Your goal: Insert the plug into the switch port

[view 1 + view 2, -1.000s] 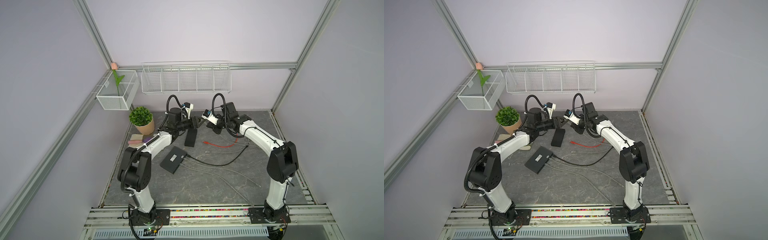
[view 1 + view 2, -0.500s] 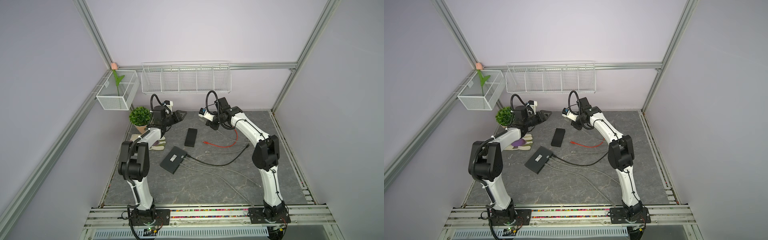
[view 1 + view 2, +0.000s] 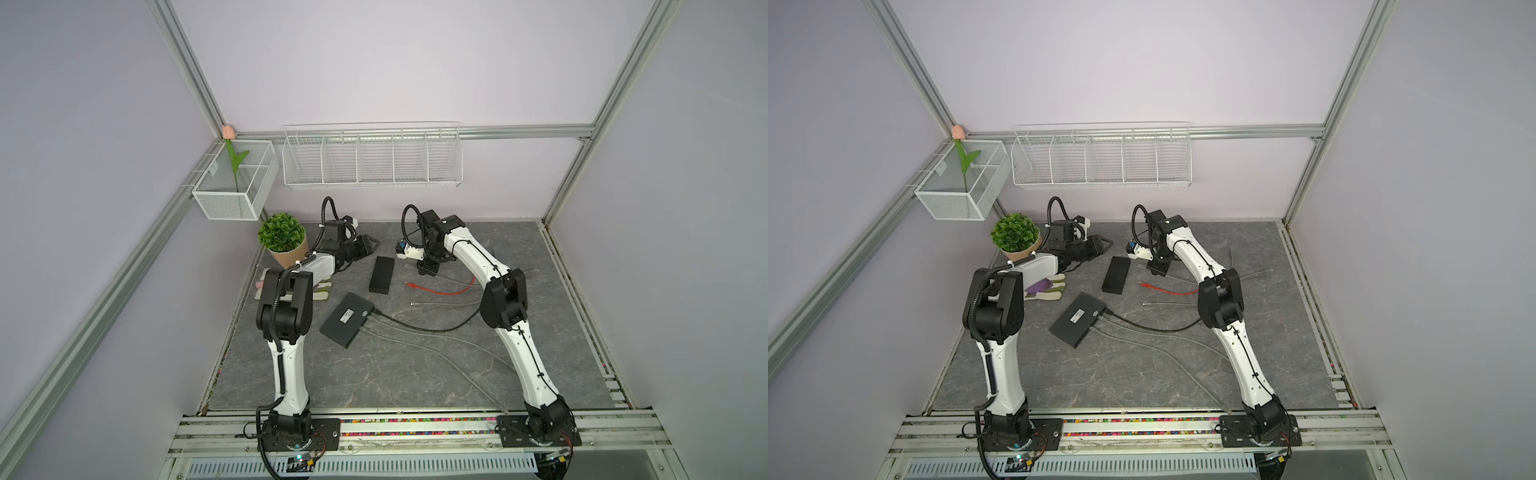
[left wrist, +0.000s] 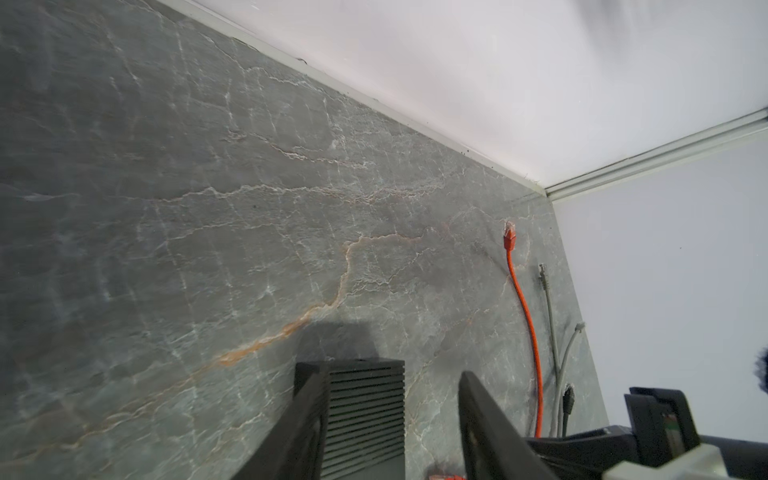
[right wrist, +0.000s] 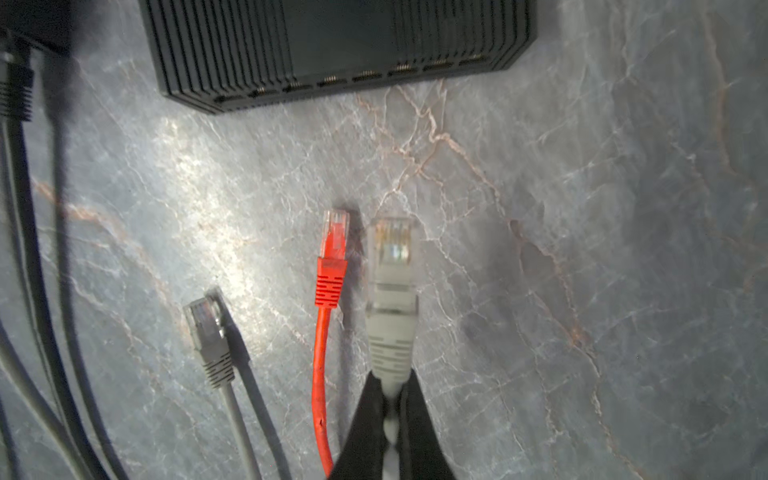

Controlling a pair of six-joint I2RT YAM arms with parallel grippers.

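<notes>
Two grippers are dividing the work. The right gripper [image 5: 390, 384] is clamping the tail of the boot of the grey plug [image 5: 392, 245], jaws closed on it, so that the plug is projecting straight ahead of the fingertips with its clear contact end leading. Farther ahead of these jaws, apart from the plug tip, the switch [image 5: 332, 41] is lying on the tabletop [image 5: 582, 249] and is presenting its row of ports [image 5: 365, 77] toward the plug. A red plug [image 5: 334, 237] is lying just beside the held one, and a darker grey plug [image 5: 205, 328] is lying farther out on that same side; neither is being gripped. The left gripper [image 4: 388, 374] is standing with jaws apart and nothing between them, the ribbed end of the switch showing just beyond the gap. The step in hand is judged to be the approach: the plug is being lined up, not yet entered. The next move is calling for a straight advance along the jaw axis, with height, tilt and latch side matched to one port; the left jaws are probably needing to brace the light switch against sliding back.
</notes>
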